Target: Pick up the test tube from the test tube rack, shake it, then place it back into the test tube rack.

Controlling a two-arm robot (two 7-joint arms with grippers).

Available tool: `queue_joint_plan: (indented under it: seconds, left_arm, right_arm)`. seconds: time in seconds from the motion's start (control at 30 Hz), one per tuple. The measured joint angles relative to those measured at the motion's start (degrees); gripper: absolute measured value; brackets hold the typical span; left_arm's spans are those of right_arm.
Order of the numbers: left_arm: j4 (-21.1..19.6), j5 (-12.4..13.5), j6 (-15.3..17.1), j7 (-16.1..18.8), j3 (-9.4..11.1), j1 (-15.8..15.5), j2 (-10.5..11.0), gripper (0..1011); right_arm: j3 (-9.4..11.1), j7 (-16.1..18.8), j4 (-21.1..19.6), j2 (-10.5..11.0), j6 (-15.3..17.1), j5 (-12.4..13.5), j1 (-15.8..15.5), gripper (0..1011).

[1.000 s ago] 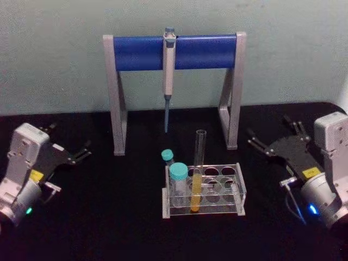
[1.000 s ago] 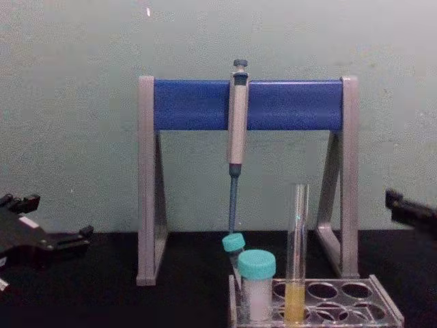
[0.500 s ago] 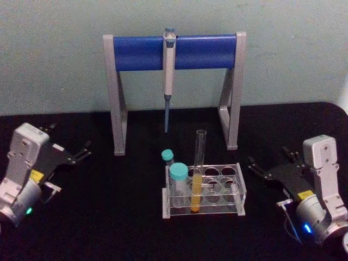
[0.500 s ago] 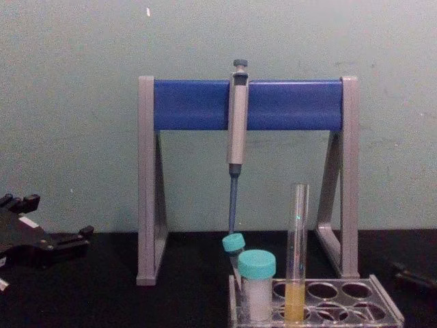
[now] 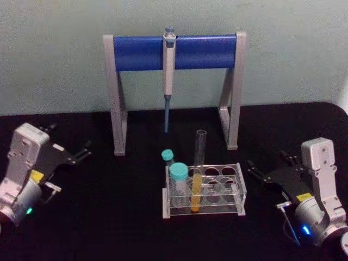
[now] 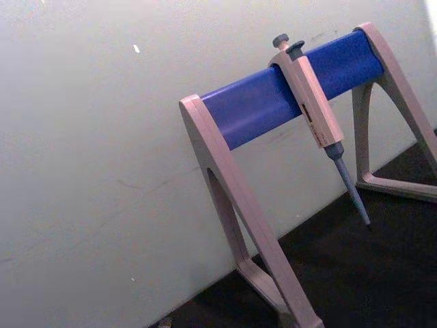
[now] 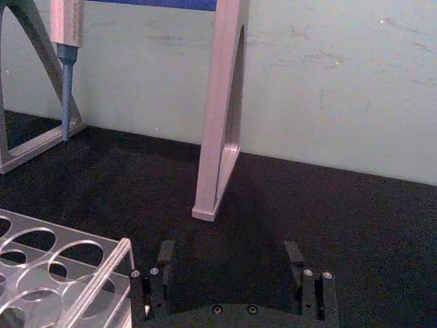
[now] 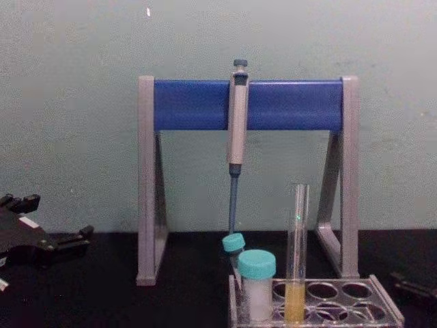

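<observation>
Fingers (image 7: 295, 256) of the right gripper (image 5: 270, 169) spread wide, empty, test tube (image 5: 198, 168) well ahead. Risk: a low approach clips the test tube rack (image 5: 240, 190), tipping it. Left gripper (image 5: 70, 154) idle.

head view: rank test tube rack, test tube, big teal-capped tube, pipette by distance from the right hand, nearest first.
From the right hand, at the table's right side:
1. test tube rack: its right end is just left of the hand.
2. test tube: upright in the rack's left-middle.
3. big teal-capped tube: at the rack's left end.
4. pipette: hanging on the stand at the back.
</observation>
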Motion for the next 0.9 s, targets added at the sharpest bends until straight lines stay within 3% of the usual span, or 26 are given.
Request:
queue_joint_plan:
  seconds: [0.9]
  left_arm:
    - [0.0, 0.0, 0.0, 0.0, 0.0, 0.0, 0.0, 1001]
  right_arm:
    - [-0.2, -0.1, -0.3, 0.2, -0.2, 0.1, 0.0, 1000]
